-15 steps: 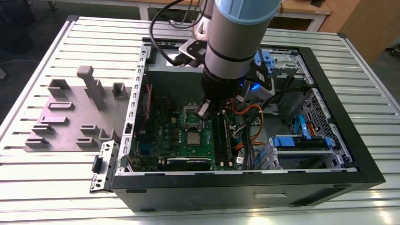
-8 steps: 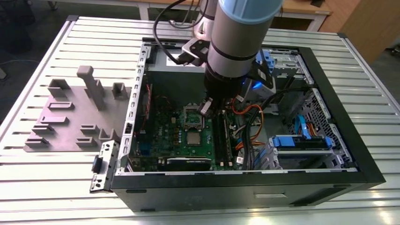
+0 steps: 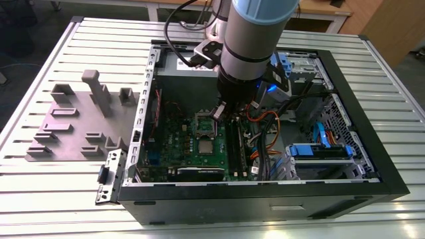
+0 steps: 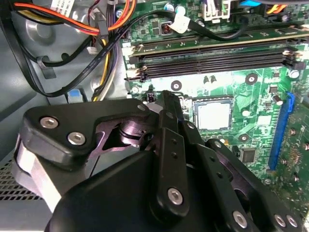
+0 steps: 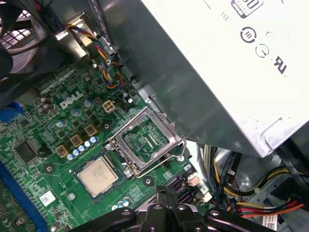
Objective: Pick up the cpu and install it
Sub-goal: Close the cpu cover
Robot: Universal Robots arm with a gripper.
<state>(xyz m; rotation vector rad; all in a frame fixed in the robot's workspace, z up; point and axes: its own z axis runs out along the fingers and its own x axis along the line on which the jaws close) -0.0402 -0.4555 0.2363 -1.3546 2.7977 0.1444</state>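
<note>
Ribbed metal table (image 3: pixel 40 199), bearing an open black computer case (image 3: pixel 265 201) with a grey moulded tray (image 3: pixel 73 124) beside it on the exterior view's left. Green motherboard (image 5: pixel 53 145) inside the case. Cpu (image 5: pixel 98 176) flat on that board, just beside the open socket frame (image 5: pixel 145 140), untouched. Gripper (image 4: pixel 166 104) low over the board near the cpu, fingers pressed together, holding nothing. Grey metal box (image 5: pixel 203 63) close above the socket.

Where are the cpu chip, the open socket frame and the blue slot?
cpu (image 5: pixel 98 176), first wrist view, middle of its silvery top.
socket frame (image 5: pixel 145 140), first wrist view, its dark centre.
blue slot (image 4: pixel 282 128), second wrist view, mid-length.
</note>
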